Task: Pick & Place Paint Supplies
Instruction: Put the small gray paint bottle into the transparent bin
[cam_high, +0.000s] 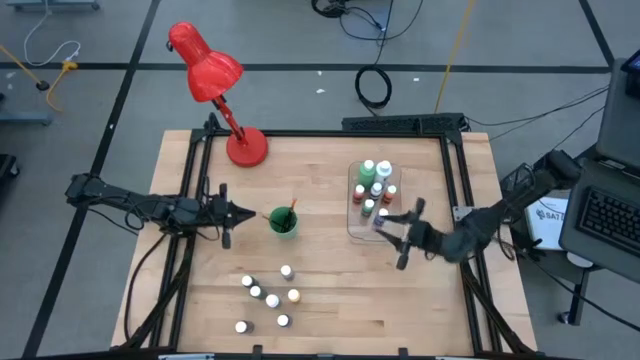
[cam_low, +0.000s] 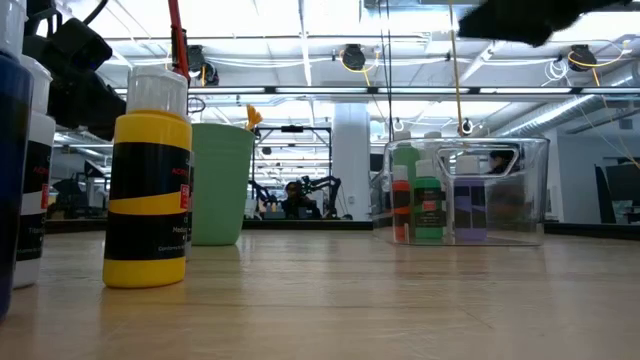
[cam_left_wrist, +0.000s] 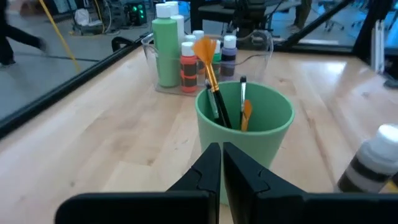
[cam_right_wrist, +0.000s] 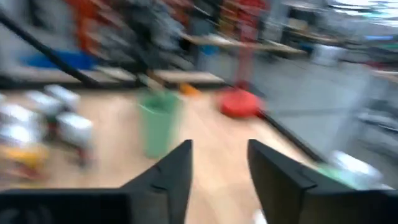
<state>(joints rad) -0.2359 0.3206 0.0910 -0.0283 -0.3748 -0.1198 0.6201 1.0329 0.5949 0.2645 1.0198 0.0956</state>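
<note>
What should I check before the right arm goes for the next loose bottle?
1. Right hand empty, fingers apart: ok. Nothing shows between the fingers in its wrist view.
2. Right hand clear of the clear tray: ok. It is well above the tray.
3. Bottles in the tray upright: ok.
4. Loose bottles left on the table's front: ok. Seven stand upright, apart from each other.
5. Left hand out of the way: ok. It is shut, empty, beside the green cup.
6. Brushes in the cup: ok.
</note>
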